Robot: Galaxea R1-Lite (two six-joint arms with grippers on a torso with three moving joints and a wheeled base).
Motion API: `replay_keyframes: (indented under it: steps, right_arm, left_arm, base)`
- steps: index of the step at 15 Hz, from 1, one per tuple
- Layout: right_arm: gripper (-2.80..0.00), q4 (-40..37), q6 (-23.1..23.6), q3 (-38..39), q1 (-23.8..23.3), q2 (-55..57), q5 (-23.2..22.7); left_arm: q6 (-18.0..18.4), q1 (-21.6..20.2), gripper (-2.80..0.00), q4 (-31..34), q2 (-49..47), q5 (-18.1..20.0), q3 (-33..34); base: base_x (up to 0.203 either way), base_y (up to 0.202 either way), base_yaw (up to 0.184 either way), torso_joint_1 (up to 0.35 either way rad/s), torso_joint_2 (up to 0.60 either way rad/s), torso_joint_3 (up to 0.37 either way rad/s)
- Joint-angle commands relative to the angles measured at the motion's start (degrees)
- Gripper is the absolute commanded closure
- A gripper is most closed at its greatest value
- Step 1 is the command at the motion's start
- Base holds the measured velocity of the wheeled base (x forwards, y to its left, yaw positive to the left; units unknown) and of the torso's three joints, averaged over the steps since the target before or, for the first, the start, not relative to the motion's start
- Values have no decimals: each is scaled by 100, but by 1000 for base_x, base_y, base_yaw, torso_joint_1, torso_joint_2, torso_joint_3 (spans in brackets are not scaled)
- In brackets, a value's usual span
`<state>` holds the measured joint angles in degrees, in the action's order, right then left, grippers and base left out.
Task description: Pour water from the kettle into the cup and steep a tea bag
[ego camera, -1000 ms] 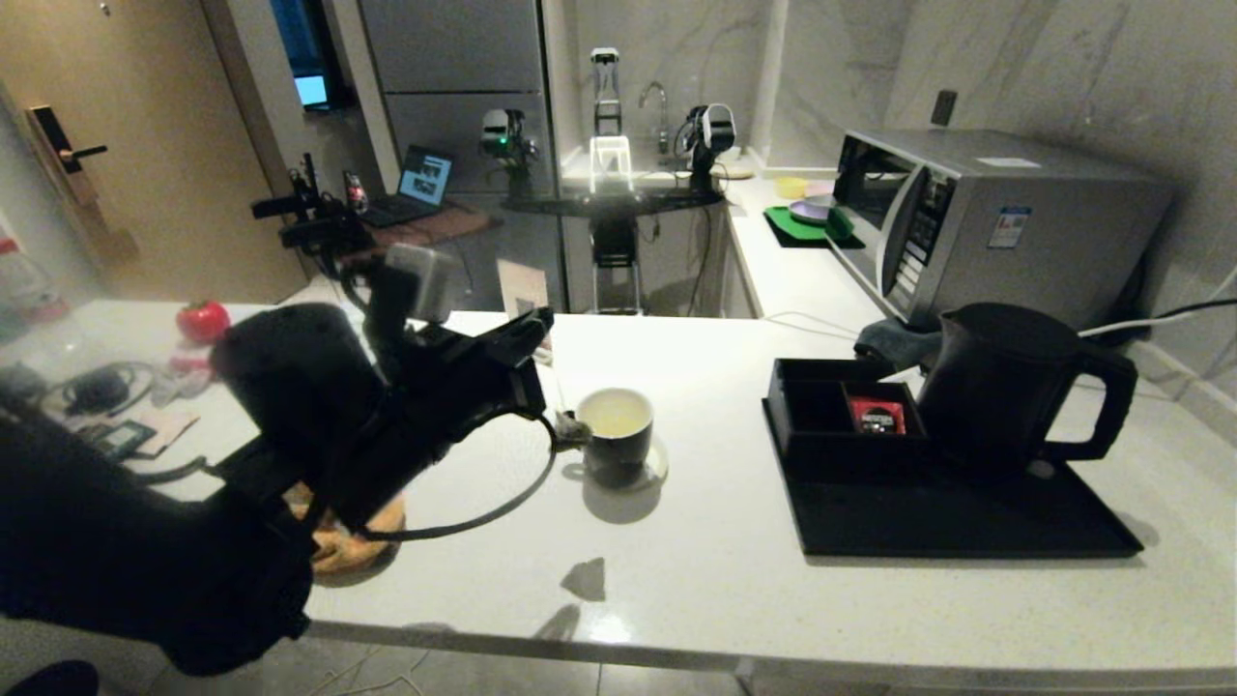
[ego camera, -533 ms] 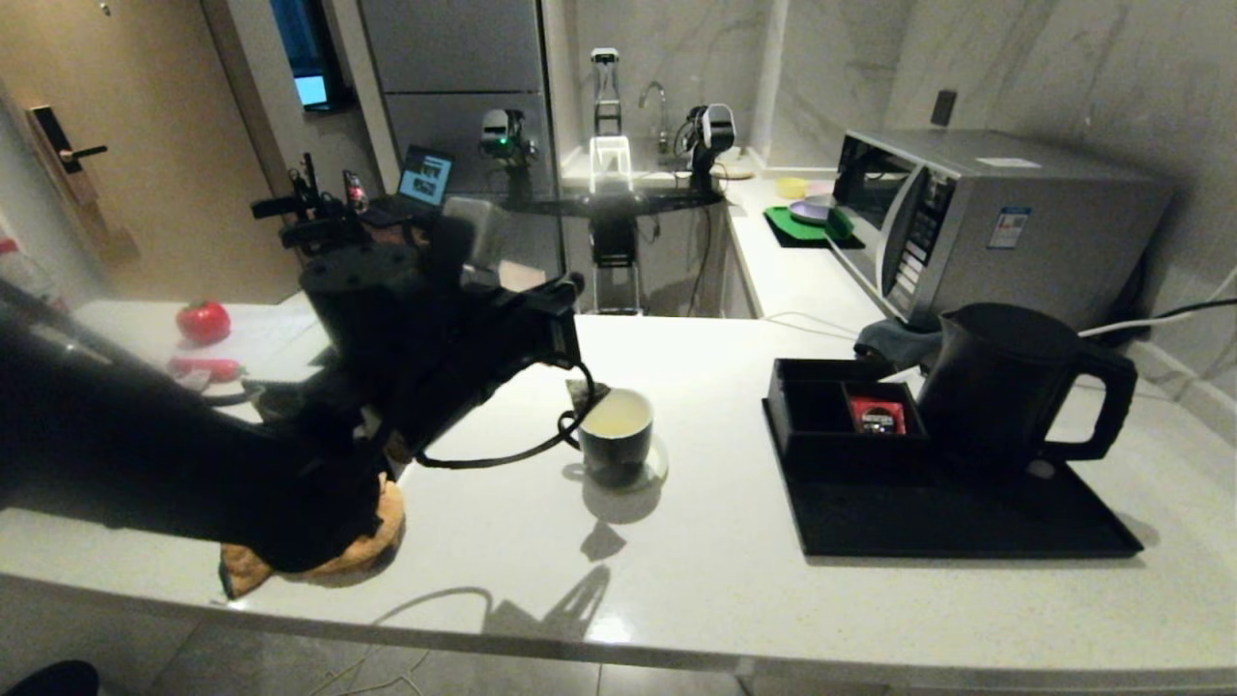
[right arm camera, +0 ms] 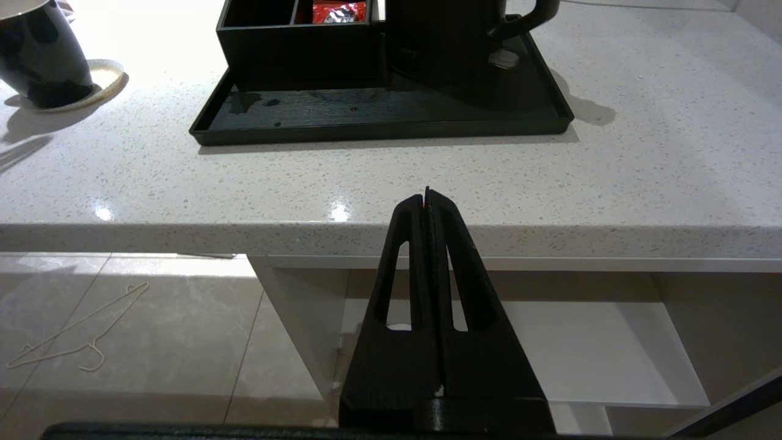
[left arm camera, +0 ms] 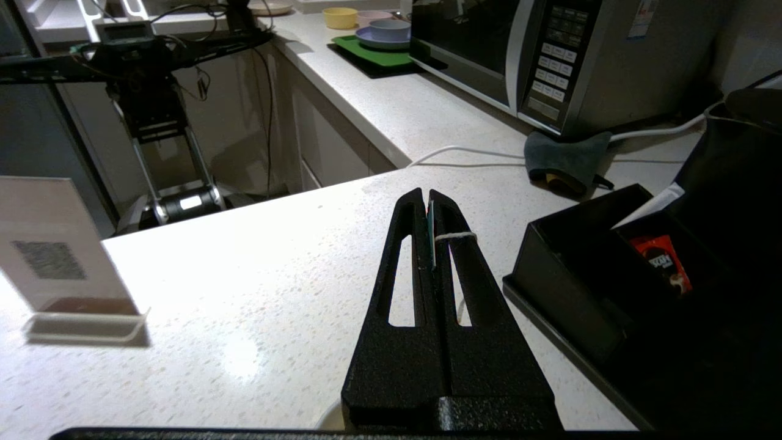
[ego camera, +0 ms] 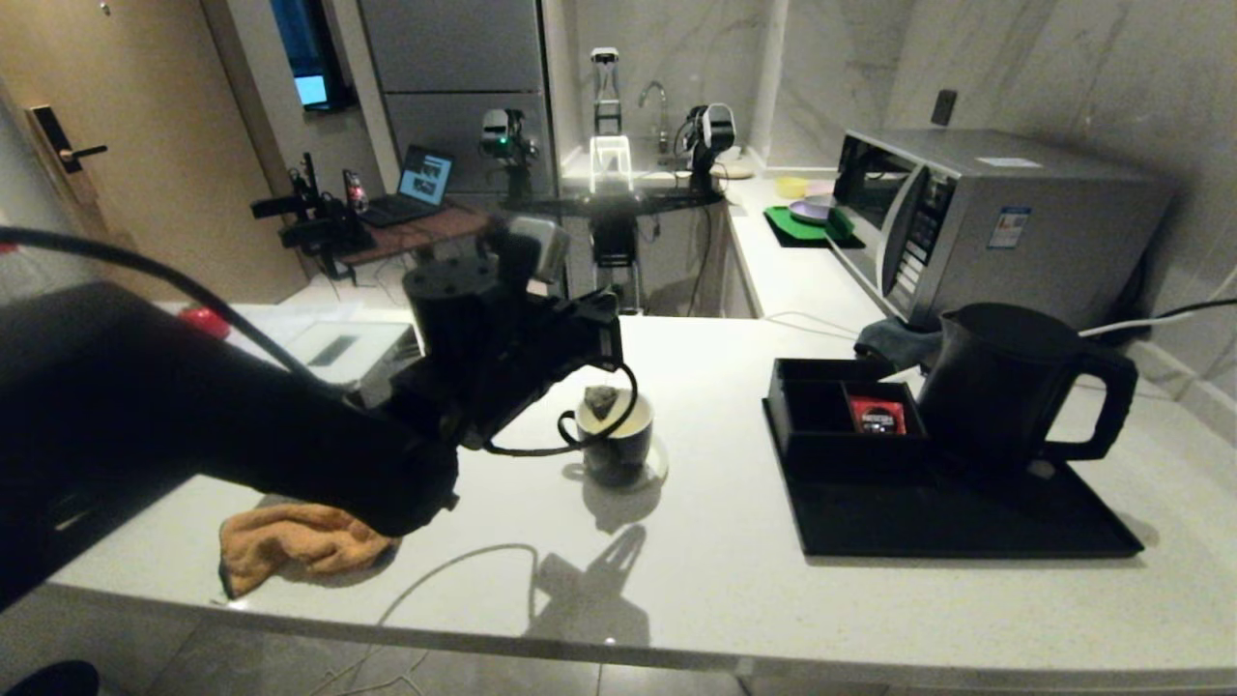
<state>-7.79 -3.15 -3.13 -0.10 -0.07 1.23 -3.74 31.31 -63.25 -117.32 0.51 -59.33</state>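
Now I'm at the steeping step: my left gripper (left arm camera: 431, 205) is clamped tight on the tea bag's tag and string, holding the tea bag (ego camera: 601, 400) hanging just over the cup (ego camera: 616, 437), which already holds water. Next I judge I must lower it gently, 1 slow dip (my right gripper (right arm camera: 426, 198) idles closed, off the counter). The kettle (ego camera: 1005, 382) stands on its tray.

Tea bag over the cup, kettle on its tray

Frame centre: black cup (ego camera: 616, 443) upright holding yellowish water (ego camera: 626, 422), dark tea bag (ego camera: 601, 401) hanging just over it. Right: tall black kettle (ego camera: 1005, 385), upright, handle pointing right.
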Motion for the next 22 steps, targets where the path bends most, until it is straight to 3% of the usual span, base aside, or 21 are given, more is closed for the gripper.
replay_keyframes:
  steps: [1,8,22]
  right_arm:
    - [0,-3,-1,5,1,7,0]
    - [0,-3,-1,-3,1,7,0]
    - [0,-3,-1,-3,1,7,0]
  left_arm:
    - [-4,41,0,-45,-390,2,-238]
    - [-4,42,0,-44,-724,19,-454]
    - [-4,7,0,-47,-477,2,-553]
  base:
    - [0,0,0,0,0,0]
    - [0,0,0,0,0,0]
    - [0,0,0,0,0,0]
